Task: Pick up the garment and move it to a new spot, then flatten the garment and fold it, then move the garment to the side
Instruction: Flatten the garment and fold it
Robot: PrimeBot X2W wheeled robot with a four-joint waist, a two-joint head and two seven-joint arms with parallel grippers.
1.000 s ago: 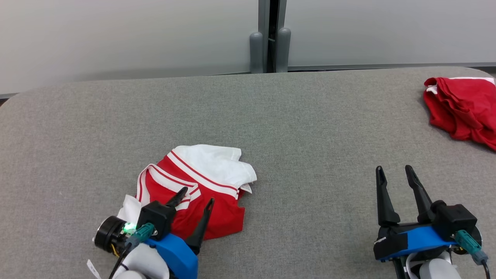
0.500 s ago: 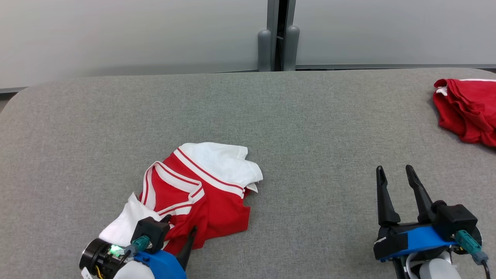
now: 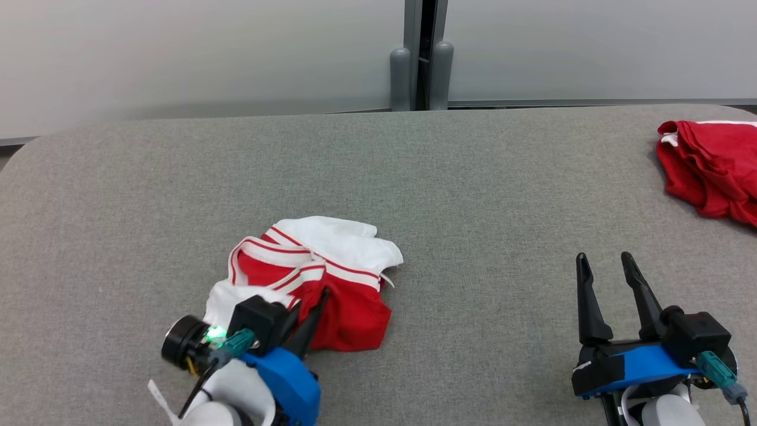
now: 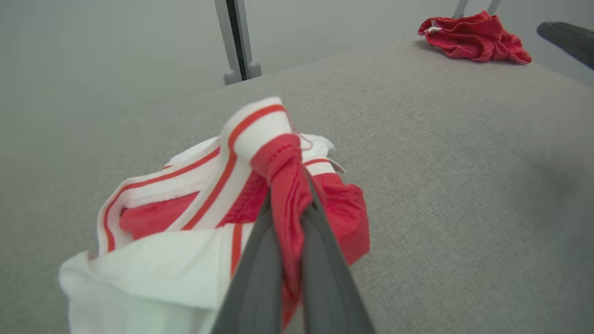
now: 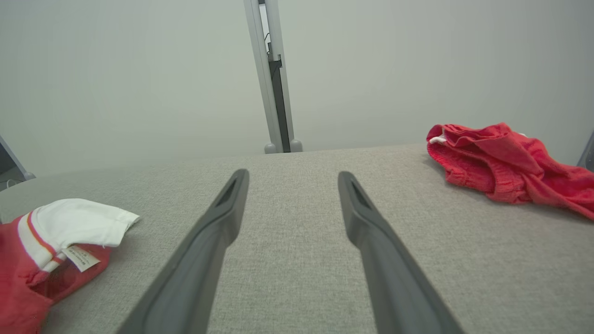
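**Item 1. Garment**: red, with white panels and white red-striped bands. It lies crumpled on the table, at 7 o'clock from the centre of the head view. One red fold stands up from the heap.

**Item 2. Left gripper**: at the garment's 7 o'clock edge. Its fingers are pressed together, pinching that red fold.

**Item 3. Right gripper**: at 4 o'clock in the head view. Its fingers are spread over bare table, well apart from the garment.

**Item 4. Red cloth**: bunched, at 2 o'clock by the table's right edge.

**Item 5. Table**: grey fabric top with rounded corners.

**Item 6. Grey post**: at 12 o'clock, behind the table's far edge.
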